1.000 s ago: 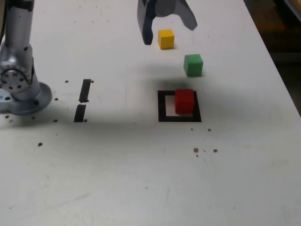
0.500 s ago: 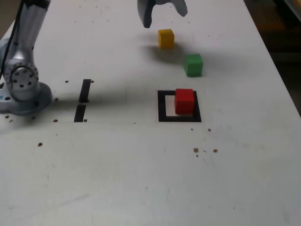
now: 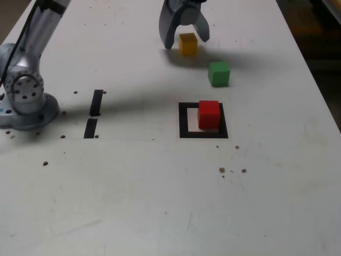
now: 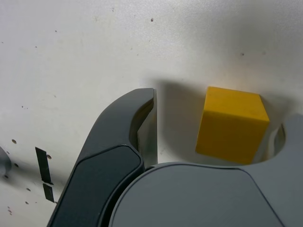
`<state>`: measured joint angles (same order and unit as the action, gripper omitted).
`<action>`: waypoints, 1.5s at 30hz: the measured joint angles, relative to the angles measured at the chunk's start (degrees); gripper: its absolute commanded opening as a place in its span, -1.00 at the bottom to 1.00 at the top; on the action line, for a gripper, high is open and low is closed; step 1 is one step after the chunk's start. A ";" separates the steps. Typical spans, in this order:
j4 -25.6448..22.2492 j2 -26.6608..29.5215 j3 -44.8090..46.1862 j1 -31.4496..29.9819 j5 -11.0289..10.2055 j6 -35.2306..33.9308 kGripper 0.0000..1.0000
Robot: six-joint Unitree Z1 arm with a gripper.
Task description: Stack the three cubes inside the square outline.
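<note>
The yellow cube [image 3: 187, 45] rests on the white table at the back, between the jaws of my gripper [image 3: 186, 41], which is lowered around it and open. In the wrist view a clear gap separates the yellow cube [image 4: 232, 124] from one dark finger [image 4: 128, 137]; the other finger sits close against its far side. The green cube [image 3: 219, 73] stands alone, nearer the camera and toward the exterior view's right. Nearer still, the red cube [image 3: 209, 113] stands inside the square outline [image 3: 184, 121], close to its right side.
The arm's base [image 3: 24, 96] stands at the exterior view's left, with two short black tape strips [image 3: 96, 102] beside it. Small dark specks [image 3: 222, 170] dot the table in front of the outline. The table's edge [image 3: 314, 69] runs along the right.
The gripper has come down from above the table to straddle the yellow cube, and its jaws have narrowed. The three cubes have not moved.
</note>
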<state>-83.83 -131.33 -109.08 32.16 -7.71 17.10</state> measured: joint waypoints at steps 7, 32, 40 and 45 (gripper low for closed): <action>0.58 -1.46 -1.13 0.00 -0.40 0.02 0.31; -0.11 1.18 -2.71 -2.65 1.21 -0.16 -0.51; -8.19 13.01 -3.60 -14.69 3.59 -7.17 -0.52; -8.89 15.98 -2.24 -23.77 6.63 -13.25 -0.52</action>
<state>-92.72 -115.35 -111.32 8.40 -1.08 3.86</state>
